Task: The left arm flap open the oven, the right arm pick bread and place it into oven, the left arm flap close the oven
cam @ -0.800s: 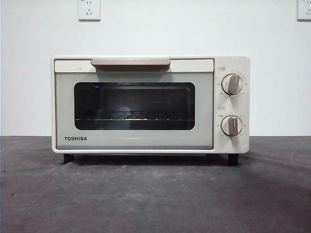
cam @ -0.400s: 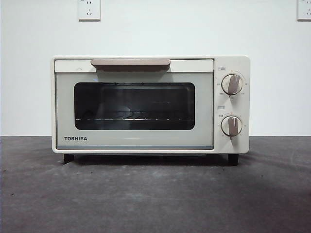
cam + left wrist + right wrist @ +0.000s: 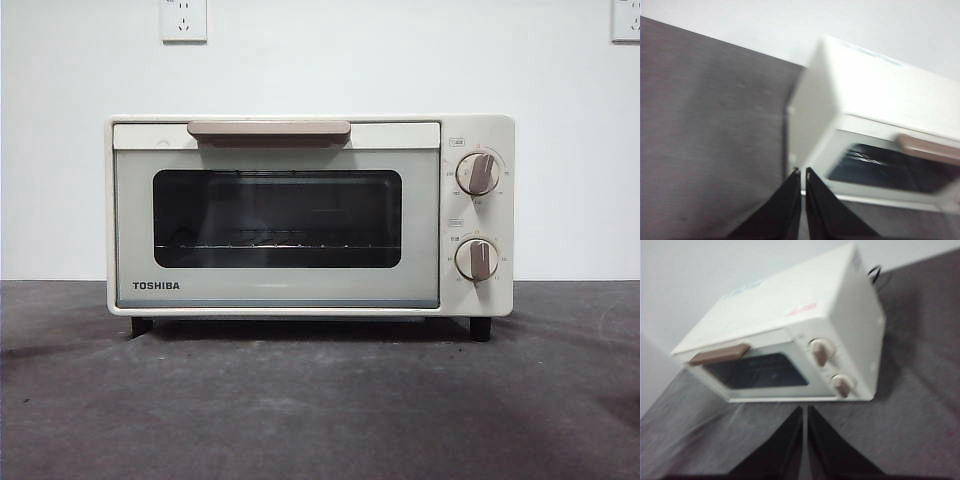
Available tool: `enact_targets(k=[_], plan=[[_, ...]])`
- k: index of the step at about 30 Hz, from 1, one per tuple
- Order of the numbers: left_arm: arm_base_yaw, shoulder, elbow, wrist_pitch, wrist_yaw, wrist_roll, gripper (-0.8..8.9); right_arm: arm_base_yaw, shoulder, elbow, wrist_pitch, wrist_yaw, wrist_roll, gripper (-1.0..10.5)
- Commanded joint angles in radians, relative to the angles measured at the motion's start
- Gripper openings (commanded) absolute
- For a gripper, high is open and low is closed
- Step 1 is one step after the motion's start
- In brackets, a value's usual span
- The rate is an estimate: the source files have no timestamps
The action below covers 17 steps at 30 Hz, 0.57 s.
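The oven (image 3: 310, 215) sits square in the middle of the dark bench (image 3: 320, 410), backed close to the white wall (image 3: 400, 60), door shut flat w/ the beige bar handle (image 3: 268, 130) up along the top edge. TOSHIBA lettering at the door's lower corner. Thru the dark glass window (image 3: 277, 218) a wire rack (image 3: 270, 244) runs across inside; can't make out anything on it. 2 beige knobs (image 3: 478, 173) stacked on the panel beside the door, 1 above the other, both pointers roughly upright. Black feet (image 3: 480, 328) hold the body just off the bench.

No bread showing in any view.

Left gripper (image 3: 803, 172) hangs above the bench off the oven's handle-side front corner, near it but not touching; jaws pressed together w/ only a thin slit between, nothing in them. Its wrist view is blurred, oven seen at a slant.

Right gripper (image 3: 805, 410) is in front of the oven, towards the knob end, above bare bench, apart from the door. Jaws together too, a hairline gap, holding nothing. A black cable (image 3: 873, 274) curls out behind the oven's far corner in that view.

Neither arm shows in the front view. 2 wall sockets (image 3: 184, 20) up high on the wall, 1 over the oven's door side, 1 at the far corner.
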Motion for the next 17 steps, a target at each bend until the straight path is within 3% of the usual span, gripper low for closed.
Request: enact_targets(k=[1, 5, 11, 17], plan=[[-0.032, 0.064, 0.105, -0.059, 0.043, 0.047, 0.18, 0.002, 0.033, 0.058, -0.018, -0.028, -0.042, 0.1], [-0.081, 0.145, 0.226, -0.138, 0.114, 0.121, 0.18, 0.01, 0.082, 0.124, -0.056, -0.06, -0.082, 0.1], [-0.149, 0.229, 0.357, -0.239, 0.231, 0.237, 0.18, 0.042, 0.167, 0.22, -0.165, -0.082, -0.227, 0.1], [-0.182, 0.238, 0.369, -0.22, 0.282, 0.265, 0.31, 0.082, 0.188, 0.238, -0.162, -0.122, -0.278, 0.1]])
